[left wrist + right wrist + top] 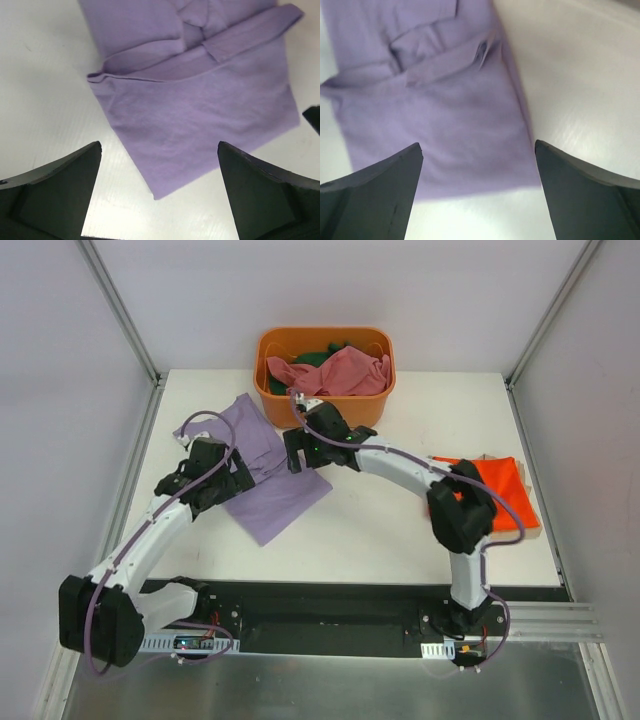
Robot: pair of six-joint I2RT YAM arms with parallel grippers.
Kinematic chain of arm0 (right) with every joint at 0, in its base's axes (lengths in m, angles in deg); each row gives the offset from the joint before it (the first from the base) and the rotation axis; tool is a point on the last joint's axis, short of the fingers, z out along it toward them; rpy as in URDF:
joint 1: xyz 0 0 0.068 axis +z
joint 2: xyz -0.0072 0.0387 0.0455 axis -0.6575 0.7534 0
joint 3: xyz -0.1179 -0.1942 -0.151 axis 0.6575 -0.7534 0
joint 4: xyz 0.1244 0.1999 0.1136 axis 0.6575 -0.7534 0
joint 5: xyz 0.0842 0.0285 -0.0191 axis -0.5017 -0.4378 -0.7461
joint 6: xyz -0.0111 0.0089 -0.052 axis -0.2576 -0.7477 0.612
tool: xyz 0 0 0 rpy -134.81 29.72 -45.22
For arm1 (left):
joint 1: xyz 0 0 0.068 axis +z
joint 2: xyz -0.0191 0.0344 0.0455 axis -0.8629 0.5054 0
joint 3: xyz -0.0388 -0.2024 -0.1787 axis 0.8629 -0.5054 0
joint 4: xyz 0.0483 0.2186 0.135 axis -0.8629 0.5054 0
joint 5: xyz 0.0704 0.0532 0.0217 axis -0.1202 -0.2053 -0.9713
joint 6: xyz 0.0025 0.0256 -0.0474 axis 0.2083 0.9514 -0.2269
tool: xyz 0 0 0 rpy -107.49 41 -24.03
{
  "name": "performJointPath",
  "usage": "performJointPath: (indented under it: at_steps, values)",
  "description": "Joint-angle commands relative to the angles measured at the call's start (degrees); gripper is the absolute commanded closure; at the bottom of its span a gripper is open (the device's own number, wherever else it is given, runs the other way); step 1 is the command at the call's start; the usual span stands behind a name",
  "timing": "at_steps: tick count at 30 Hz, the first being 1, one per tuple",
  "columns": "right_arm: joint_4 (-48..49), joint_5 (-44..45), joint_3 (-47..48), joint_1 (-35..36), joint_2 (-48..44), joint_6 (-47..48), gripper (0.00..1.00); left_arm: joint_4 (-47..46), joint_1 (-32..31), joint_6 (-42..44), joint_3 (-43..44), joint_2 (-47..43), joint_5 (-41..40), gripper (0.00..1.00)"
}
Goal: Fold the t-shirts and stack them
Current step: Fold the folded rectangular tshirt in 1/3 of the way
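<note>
A lavender-purple t-shirt (pixel 272 472) lies partly folded on the white table (pixel 400 530), its sleeves tucked in. My left gripper (pixel 232 486) hovers open over its left side. In the left wrist view the shirt (pixel 200 110) has its near corner between the open fingers (pixel 60 185). My right gripper (pixel 297 454) hovers open over the shirt's right edge. In the right wrist view the shirt (pixel 445 115) has its hem between the open fingers (pixel 590 190). A folded orange-red t-shirt (pixel 503 490) lies at the right. Both grippers are empty.
An orange plastic tub (pixel 268 390) stands at the back centre and holds a dusty pink shirt (pixel 342 372) and a dark green one (pixel 316 354). Grey walls and metal posts close in the table's left, right and back sides.
</note>
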Motion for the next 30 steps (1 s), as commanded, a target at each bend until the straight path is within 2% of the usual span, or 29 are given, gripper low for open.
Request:
performJointPath:
  at_steps: [1,5,11,20,24,27,30]
  values:
    - [7.35,-5.97,-12.69,0.56,-15.25,-2.09,0.04,-2.2,0.35,1.78,-2.86,-4.83,10.89,0.01]
    - [17.46,-13.0,-22.91,0.65,-19.22,-4.12,0.04,-10.11,0.35,2.76,-5.41,-3.17,23.2,0.01]
    - [20.55,-15.91,-21.78,0.56,-13.78,-4.03,0.04,-15.13,0.26,1.35,-3.3,5.61,24.54,0.01]
    - [20.56,-18.11,-20.11,-1.11,-7.54,-4.29,0.04,-18.39,0.43,1.88,4.95,20.12,15.67,0.01]
    - [19.95,-19.34,-20.99,-2.34,-7.27,-4.21,0.04,-18.13,0.78,4.16,10.48,24.95,5.68,0.01]
    - [18.89,-19.86,-21.69,-3.48,-7.62,-4.64,0.04,-13.31,2.97,5.57,16.1,30.22,-2.59,0.01]
    - [18.71,-20.39,-23.1,-4.54,-9.55,-4.38,0.04,-9.26,7.19,4.96,20.42,34.36,-5.17,0.01]
